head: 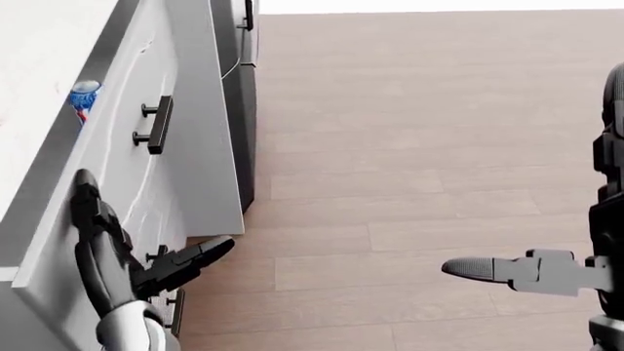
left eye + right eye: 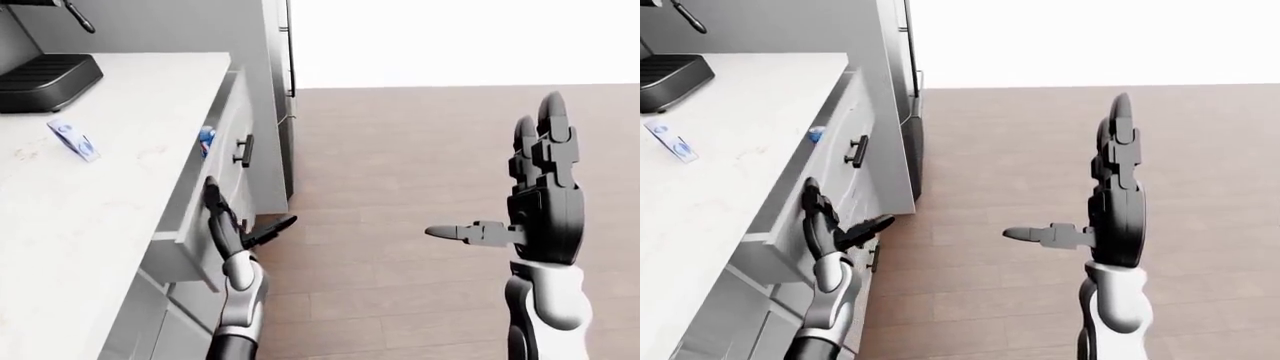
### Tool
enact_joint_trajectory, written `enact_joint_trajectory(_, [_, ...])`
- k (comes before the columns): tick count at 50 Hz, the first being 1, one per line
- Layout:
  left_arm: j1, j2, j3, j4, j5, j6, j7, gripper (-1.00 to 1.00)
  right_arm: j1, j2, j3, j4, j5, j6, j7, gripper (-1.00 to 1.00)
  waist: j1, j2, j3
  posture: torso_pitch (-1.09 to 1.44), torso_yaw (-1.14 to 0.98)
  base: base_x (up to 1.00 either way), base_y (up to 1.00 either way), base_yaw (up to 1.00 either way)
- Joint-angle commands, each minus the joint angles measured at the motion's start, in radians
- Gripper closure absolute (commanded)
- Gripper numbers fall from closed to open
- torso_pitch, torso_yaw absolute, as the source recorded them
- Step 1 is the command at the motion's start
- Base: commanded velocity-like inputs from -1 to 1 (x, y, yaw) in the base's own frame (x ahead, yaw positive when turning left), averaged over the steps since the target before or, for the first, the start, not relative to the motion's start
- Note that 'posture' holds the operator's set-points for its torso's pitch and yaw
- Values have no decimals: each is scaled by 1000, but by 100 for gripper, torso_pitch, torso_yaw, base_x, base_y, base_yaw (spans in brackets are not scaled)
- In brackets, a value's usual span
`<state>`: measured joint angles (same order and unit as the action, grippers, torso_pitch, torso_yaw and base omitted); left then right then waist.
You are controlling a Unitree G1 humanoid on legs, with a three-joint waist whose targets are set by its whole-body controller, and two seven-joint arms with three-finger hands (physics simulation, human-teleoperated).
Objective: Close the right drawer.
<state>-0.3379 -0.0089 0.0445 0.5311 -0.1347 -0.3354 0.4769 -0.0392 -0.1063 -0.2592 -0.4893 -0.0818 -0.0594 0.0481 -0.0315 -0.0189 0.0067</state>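
The right drawer (image 2: 228, 142) stands slightly pulled out from under the white counter (image 2: 90, 187), its grey front bearing a black handle (image 2: 244, 150). A blue can (image 2: 206, 139) shows in the gap inside it. My left hand (image 2: 240, 229) is open, its fingers (image 1: 93, 219) laid flat against the drawer front below the handle, thumb pointing right. My right hand (image 2: 535, 195) is open and raised over the wooden floor at the right, holding nothing, far from the drawer.
A black coffee machine (image 2: 45, 79) stands at the counter's top left. A small blue-and-white packet (image 2: 73, 140) lies on the counter. A tall grey fridge (image 2: 278, 82) stands beyond the drawer. Lower drawers with black handles (image 1: 161, 256) sit under it. Wooden floor (image 2: 400, 165) fills the right.
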Motion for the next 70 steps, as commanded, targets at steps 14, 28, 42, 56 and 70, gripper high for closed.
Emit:
enact_joint_trajectory(14, [-35,69,90,-1,-58,-56,61,-100,-19,-9,-6,-46,3,-14,-2,-100,9,2,-22,0,0,0,0,0])
enact_joint_trajectory(28, [-50,131,145,43,-114,-69,82,-100,-15,-8,-6,-27,2,-36,-3,-100,11,5,-21,0,0,0,0,0])
enact_joint_trajectory(42, [-47,164,173,32,-151,-58,113,-100,-12,-8,-8,-17,2,-50,-2,-100,7,9,-22,0,0,0,0,0])
enact_joint_trajectory(56, [-49,186,200,53,-220,-46,151,-100,-14,-7,-6,-28,-1,-37,-4,-100,8,10,-17,0,0,0,0,0])
enact_joint_trajectory(70, [-46,205,211,49,-245,-50,152,-100,-15,-8,-5,-20,-3,-42,-4,-100,-1,12,-13,0,0,0,0,0])
